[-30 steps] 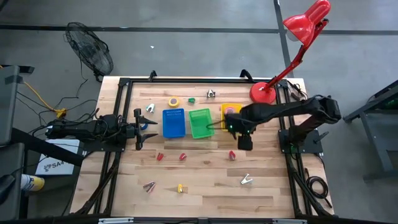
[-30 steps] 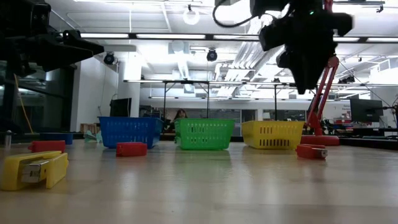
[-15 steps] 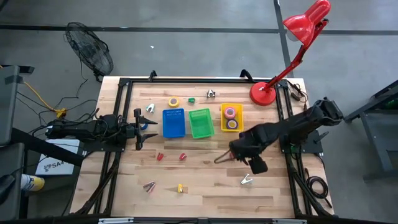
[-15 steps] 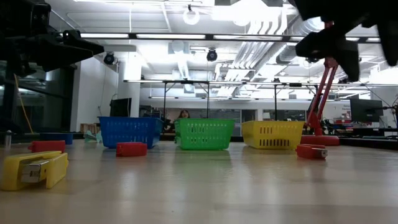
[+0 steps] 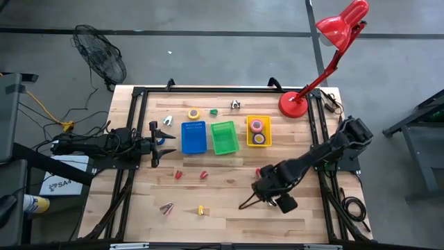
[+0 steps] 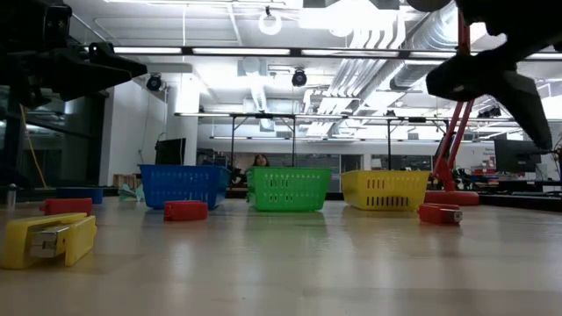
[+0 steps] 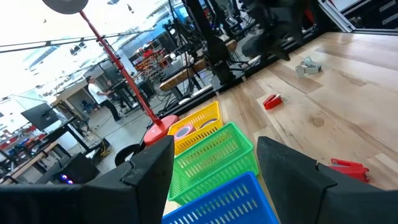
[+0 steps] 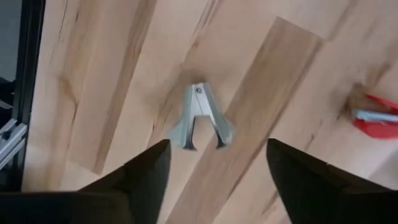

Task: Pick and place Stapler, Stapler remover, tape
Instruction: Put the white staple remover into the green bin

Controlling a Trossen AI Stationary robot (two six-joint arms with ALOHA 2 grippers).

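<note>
A small silver claw-shaped staple remover lies flat on the pale wooden table, toward the front right of it, its long axis running along the hinge-to-claw line, hinge away from the right wrist camera and two prongs toward it. The right gripper hovers above it with fingers spread apart, holding nothing, the remover showing between them. A red stapler lies just beside it. One second ago this arm was over the yellow plastic bin at the middle of the table; it has since swung toward the front edge and its jaws have widened. The yellow bin holds a pink tape roll and a purple one. The left gripper waits unmoved at the left edge, fingers apart and empty.
</note>
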